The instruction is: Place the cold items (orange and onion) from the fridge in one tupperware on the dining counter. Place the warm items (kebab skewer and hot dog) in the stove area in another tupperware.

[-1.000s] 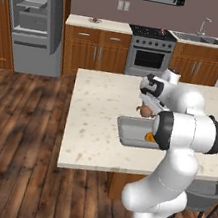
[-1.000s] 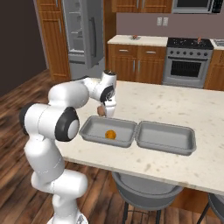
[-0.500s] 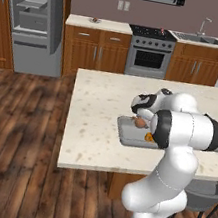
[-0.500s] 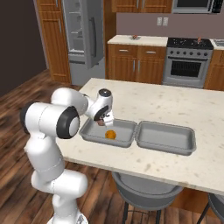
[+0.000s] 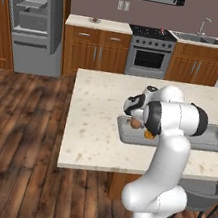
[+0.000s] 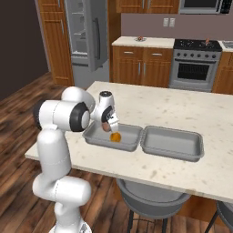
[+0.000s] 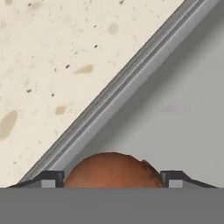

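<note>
So over on the far left there's the fridge (image 6: pixel 86 34) with its door hanging open, and next to it a back counter (image 6: pixel 142 42) with some small thing on it that I can't make out, then the stove (image 6: pixel 195 63) further right. Closer in, on the dining counter (image 6: pixel 182 109), the arm is bent down low over the left tupperware (image 6: pixel 98 136), which sits touching end to end with a second grey tupperware (image 6: pixel 173 143) to its right. The gripper (image 6: pixel 107 126) is down inside that left one, and it's got the onion (image 7: pixel 111 169) pinched between its two fingertips (image 7: pixel 50 178), one tip on each side of that brownish-red ball, so the jaws stand fairly wide but closed around it. In the hand view the onion sits just above the grey floor of the container, near its rim. The orange (image 6: pixel 115 137) is already lying in the same tupperware, just beside the gripper on its right.
</note>
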